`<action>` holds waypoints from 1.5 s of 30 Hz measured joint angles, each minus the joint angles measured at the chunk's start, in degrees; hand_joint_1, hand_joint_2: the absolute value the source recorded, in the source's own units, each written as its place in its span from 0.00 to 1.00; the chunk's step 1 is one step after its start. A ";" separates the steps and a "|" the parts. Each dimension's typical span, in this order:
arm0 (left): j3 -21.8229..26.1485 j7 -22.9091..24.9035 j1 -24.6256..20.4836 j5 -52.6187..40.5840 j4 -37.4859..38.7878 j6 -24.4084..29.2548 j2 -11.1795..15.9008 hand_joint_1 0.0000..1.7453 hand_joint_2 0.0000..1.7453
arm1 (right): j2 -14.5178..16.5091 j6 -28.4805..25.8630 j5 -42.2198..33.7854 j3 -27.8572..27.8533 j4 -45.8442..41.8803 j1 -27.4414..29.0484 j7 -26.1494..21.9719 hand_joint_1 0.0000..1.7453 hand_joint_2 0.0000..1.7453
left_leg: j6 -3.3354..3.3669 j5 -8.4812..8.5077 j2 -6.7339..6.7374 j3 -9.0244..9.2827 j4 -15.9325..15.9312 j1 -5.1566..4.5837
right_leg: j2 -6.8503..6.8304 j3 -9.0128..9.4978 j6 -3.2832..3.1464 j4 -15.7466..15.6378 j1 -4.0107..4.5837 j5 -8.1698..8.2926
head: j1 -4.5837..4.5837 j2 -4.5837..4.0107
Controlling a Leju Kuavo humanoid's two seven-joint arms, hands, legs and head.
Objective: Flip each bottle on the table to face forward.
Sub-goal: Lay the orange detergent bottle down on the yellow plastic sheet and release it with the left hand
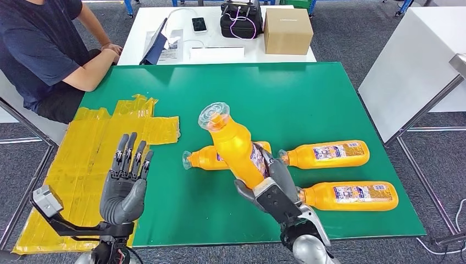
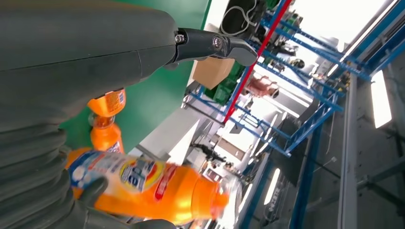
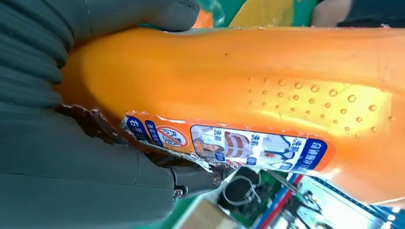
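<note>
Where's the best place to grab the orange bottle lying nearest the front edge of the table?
Probably around the wide middle of the nearest bottle, coming down from above with the fingers across its width. It lies flat on the green table, neck pointing left toward the right hand, and the body offers more surface than the narrow neck.

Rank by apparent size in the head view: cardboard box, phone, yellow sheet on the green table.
1. Yellow sheet, by far the largest.
2. Cardboard box.
3. Phone, smallest.
The box and phone sit farther from the camera, so they look smaller than they are.
</note>
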 joint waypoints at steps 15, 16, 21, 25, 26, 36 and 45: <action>-4.41 4.12 -3.69 3.82 2.25 -0.37 0.36 0.00 1.00 | 4.54 -6.68 20.24 11.52 11.55 -8.47 1.69 1.00 1.00 | 0.00 0.02 0.00 -0.02 0.00 0.01 | 0.00 -0.03 0.01 0.02 0.01 0.00 | 0.01 0.00; -4.66 4.29 -3.95 4.28 2.52 -0.37 0.39 0.00 1.00 | 4.92 -6.65 20.15 12.27 12.18 -8.96 1.81 1.00 1.00 | 0.00 0.03 0.00 -0.02 0.00 0.01 | 0.00 -0.03 0.00 0.02 0.01 0.00 | 0.01 0.00; -5.43 4.76 -4.65 5.94 3.96 -0.35 0.60 0.00 1.00 | 6.33 -6.88 18.94 15.71 14.27 -11.01 1.67 1.00 1.00 | 0.00 0.03 0.00 -0.02 0.00 0.01 | 0.00 -0.03 0.01 0.02 0.01 0.01 | 0.01 0.00; -5.75 4.66 -4.65 6.76 4.80 -0.33 0.93 0.00 1.00 | 6.44 -7.72 17.14 18.41 15.33 -11.87 1.20 1.00 1.00 | 0.00 0.03 -0.01 -0.03 0.00 0.01 | 0.00 -0.03 0.01 0.02 0.00 0.00 | 0.01 0.00; -5.81 4.61 -4.65 6.80 4.95 -0.32 1.02 0.00 1.00 | 6.44 -7.87 16.88 18.92 15.58 -12.04 1.17 1.00 1.00 | 0.00 0.03 0.00 -0.03 0.00 0.01 | 0.00 -0.04 0.01 0.01 0.00 0.00 | 0.01 0.00; -5.99 2.94 -4.43 7.58 5.70 1.45 1.36 1.00 1.00 | 6.44 -8.24 14.38 22.23 18.04 -13.66 1.86 1.00 1.00 | 0.00 0.03 0.00 -0.05 0.00 0.01 | 0.00 -0.07 0.01 0.01 0.01 0.00 | -0.01 0.00; -5.98 2.12 -4.43 7.43 6.10 1.84 1.45 1.00 1.00 | 6.44 -8.68 13.37 22.94 19.01 -14.18 1.97 1.00 1.00 | 0.00 0.03 0.00 -0.05 0.00 0.01 | 0.00 -0.07 0.01 0.01 0.00 0.00 | -0.01 0.00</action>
